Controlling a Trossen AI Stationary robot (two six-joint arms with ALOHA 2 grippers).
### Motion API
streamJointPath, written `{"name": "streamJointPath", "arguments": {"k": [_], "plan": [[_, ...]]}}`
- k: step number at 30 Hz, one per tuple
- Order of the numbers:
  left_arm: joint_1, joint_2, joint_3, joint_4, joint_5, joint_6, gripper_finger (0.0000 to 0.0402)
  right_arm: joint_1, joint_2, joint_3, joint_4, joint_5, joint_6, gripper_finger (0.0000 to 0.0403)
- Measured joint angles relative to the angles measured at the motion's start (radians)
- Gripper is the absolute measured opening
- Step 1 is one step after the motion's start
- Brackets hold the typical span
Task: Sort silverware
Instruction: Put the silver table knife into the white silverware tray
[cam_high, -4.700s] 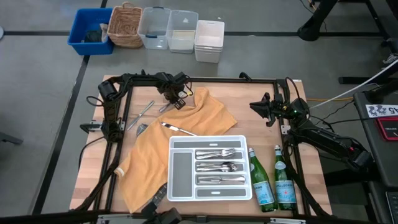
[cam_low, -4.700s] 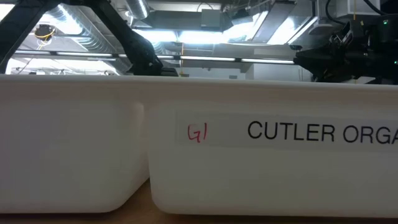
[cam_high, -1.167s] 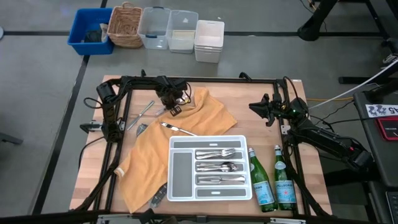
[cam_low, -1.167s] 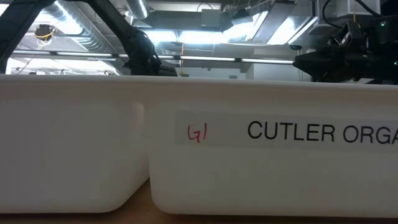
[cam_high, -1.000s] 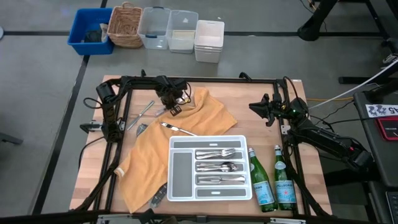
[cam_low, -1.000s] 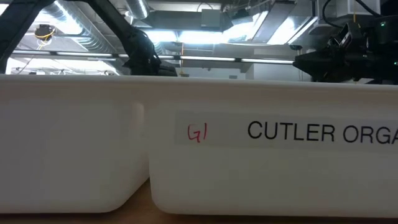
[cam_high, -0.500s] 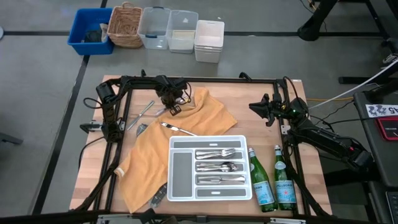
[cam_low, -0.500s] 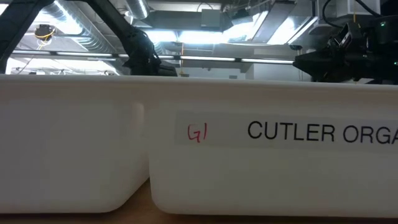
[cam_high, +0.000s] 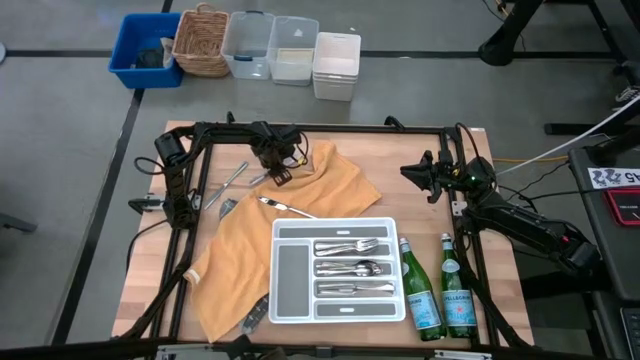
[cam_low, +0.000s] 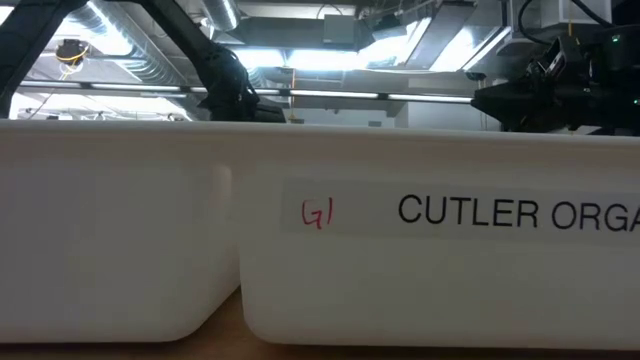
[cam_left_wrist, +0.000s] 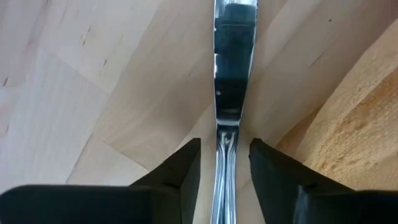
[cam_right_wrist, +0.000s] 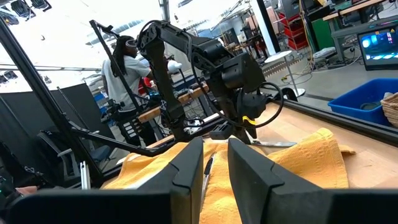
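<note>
Left wrist view: left gripper (cam_left_wrist: 224, 165) has its fingers apart, straddling a table knife (cam_left_wrist: 227, 93) lying flat on the bare wood table (cam_left_wrist: 93, 93) beside the yellow cloth (cam_left_wrist: 360, 106). Probably stiff, light, slick; I'd pinch the narrow handle. Right gripper (cam_right_wrist: 216, 163), fingers parted, holds nothing farther off.

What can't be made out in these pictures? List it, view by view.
- Low view: the white tray fills much of the frame, hiding most of the tabletop.
- Left wrist view: the knife between the left gripper fingers is cut off at the frame's edges.
- High view: pieces in the tray are too small to count.
</note>
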Motion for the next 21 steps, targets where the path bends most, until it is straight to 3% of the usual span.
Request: {"name": "streamJointPath", "arguments": {"k": [8,21], "plan": [[0.0,0.0,0.0,0.081,0.0,-0.004,0.0126,0.0,0.0,0.0,0.0,0.0,0.0,0.0078],[0.005,0.0,-0.007,0.056,0.0,0.026,0.0123,0.0,0.0,0.0,0.0,0.0,0.0,0.0078]]}}
